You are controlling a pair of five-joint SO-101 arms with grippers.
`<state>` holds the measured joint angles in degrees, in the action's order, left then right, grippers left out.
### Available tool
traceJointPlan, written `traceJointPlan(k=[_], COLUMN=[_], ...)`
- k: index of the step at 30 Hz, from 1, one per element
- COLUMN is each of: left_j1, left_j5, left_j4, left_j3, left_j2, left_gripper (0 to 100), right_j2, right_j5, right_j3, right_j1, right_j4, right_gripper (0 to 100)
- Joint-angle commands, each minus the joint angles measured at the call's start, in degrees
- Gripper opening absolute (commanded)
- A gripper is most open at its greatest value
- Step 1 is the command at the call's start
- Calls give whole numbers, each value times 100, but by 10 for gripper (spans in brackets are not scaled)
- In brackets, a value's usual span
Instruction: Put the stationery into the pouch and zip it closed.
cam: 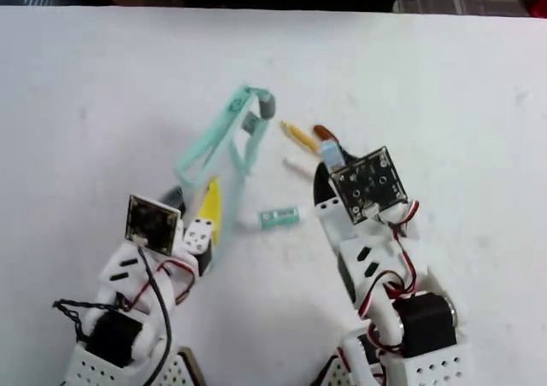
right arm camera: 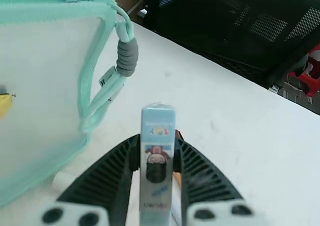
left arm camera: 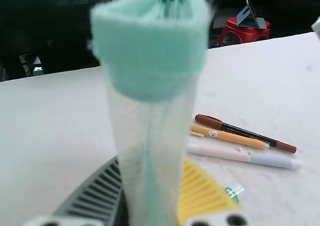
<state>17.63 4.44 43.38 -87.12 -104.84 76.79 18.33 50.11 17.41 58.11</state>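
The pouch [left arm camera: 150,51] is blurred at its far end, and its other end runs off the frame between the left fingers [left arm camera: 95,196]. The pale blue stick [right arm camera: 158,151] in the right fingers [right arm camera: 105,181] is cut by the frame edge. At the high view's centre, the right arm hides the near ends of the 3 pens [cam: 299,135].

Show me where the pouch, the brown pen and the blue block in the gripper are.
pouch [left arm camera: 150,46]: left wrist view, mint top band.
brown pen [left arm camera: 245,134]: left wrist view, mid-barrel.
blue block [right arm camera: 158,136]: right wrist view, printed front face.
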Motion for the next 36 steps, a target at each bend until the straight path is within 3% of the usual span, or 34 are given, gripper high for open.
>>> traceJointPlan(k=[1,4,11,16,22,27,32,36], left_j1=[532,892,910,585,479,479,470,470], left_j5=[-18,-35,-44,-9,0,0,0,0], left_j4=[-123,-123,-88,167,273,316,853,853], left_j3=[26,35,141,167,220,308,659,668], left_j2=[13,13,13,13,13,13,13,13], left_gripper=[23,23,26,159,167,186,218,218], right_j2=[57,57,57,57,75,57,48,-4], right_j5=[-18,-18,-9,-9,-9,-9,-53,-62], right_j3=[-44,-35,158,176,70,-633,-1644,-2242], right_j1=[-48,-48,-48,-48,-48,-22,-4,629], right_j4=[-163,-224,-347,-356,-356,-321,-356,-444], right_gripper=[17,17,17,17,17,17,17,17])
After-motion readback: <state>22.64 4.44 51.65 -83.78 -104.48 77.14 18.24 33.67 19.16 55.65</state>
